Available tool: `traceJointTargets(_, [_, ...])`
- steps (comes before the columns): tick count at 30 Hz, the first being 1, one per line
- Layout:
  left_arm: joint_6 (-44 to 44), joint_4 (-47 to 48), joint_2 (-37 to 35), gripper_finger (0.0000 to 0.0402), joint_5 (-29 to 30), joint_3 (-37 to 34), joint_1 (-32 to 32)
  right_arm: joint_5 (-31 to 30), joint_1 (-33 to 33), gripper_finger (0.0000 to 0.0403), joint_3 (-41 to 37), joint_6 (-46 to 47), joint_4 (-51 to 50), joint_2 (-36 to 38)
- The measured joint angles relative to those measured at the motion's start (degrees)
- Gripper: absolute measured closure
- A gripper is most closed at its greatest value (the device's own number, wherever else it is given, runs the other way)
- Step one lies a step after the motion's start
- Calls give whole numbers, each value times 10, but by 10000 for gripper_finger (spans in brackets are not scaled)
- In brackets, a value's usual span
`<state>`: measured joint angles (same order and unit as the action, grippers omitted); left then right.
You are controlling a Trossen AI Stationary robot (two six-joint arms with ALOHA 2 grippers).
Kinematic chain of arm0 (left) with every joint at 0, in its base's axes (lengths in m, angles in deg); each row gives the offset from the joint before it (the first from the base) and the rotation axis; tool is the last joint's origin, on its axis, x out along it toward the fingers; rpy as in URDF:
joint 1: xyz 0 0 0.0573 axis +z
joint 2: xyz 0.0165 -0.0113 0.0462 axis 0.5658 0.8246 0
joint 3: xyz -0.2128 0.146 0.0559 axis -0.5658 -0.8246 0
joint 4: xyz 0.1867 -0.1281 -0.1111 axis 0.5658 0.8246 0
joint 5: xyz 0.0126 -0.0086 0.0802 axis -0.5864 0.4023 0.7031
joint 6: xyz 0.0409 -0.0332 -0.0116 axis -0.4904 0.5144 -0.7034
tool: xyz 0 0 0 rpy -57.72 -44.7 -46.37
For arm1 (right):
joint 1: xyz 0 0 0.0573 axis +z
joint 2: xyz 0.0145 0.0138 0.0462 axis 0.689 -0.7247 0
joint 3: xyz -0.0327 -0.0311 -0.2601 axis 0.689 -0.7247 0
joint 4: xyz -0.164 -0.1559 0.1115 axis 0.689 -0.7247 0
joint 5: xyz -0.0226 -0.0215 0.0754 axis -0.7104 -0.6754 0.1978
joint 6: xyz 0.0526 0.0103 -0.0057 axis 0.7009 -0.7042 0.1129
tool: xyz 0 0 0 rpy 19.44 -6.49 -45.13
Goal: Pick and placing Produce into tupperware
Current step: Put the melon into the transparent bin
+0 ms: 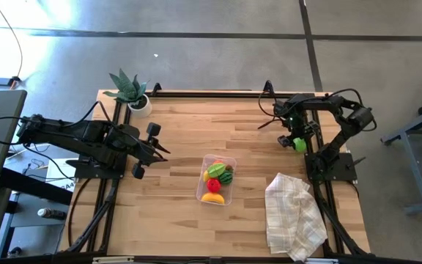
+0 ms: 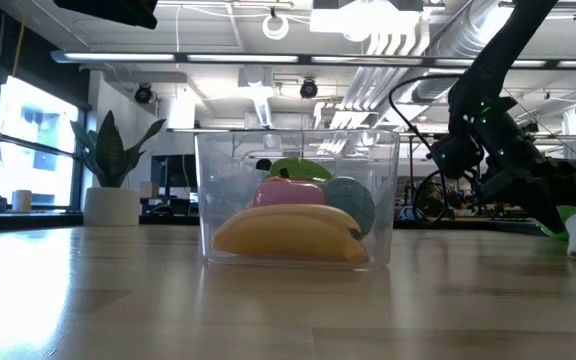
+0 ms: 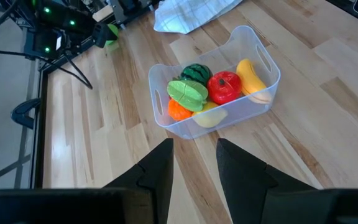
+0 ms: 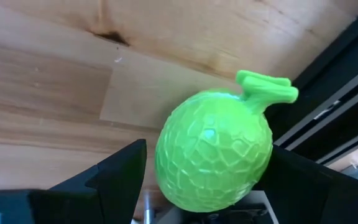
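Observation:
The clear tupperware (image 1: 204, 167) stands mid-table and holds produce: a yellow banana (image 3: 252, 78), a red fruit (image 3: 224, 86), a striped watermelon (image 3: 196, 73), a green piece (image 3: 188, 93), an orange (image 3: 178, 111) and a lemon (image 3: 209, 115). A netted green melon (image 4: 216, 168) with a stem lies at the table's far right, beside the black frame rail. My right gripper (image 1: 296, 141) slants down over it, one finger on each side. My left gripper (image 3: 194, 144) hovers mostly closed at the table's left, left of the tupperware, with nothing between its fingers. My right gripper's two fingers (image 4: 126, 171) flank the green melon's round sides (image 4: 166, 162), coming from above at a slant. The melon's stem (image 4: 266, 87) points away from the fingers. I cannot tell whether the fingers touch it.
A white checked cloth (image 1: 293, 216) lies crumpled at the near right, close to the right arm's base. A potted spiky plant (image 1: 132, 92) stands at the far left corner. Black frame rails (image 4: 334, 106) border the table beside the melon. Bare wood lies between the melon and the tupperware.

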<state>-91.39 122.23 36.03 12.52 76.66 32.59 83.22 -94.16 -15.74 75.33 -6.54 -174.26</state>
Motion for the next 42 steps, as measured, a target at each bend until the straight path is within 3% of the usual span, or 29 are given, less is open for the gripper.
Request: traceJointTargets(42, [0, 0, 0, 291, 0, 0, 0, -14, 0, 94, 0, 17, 19, 0])
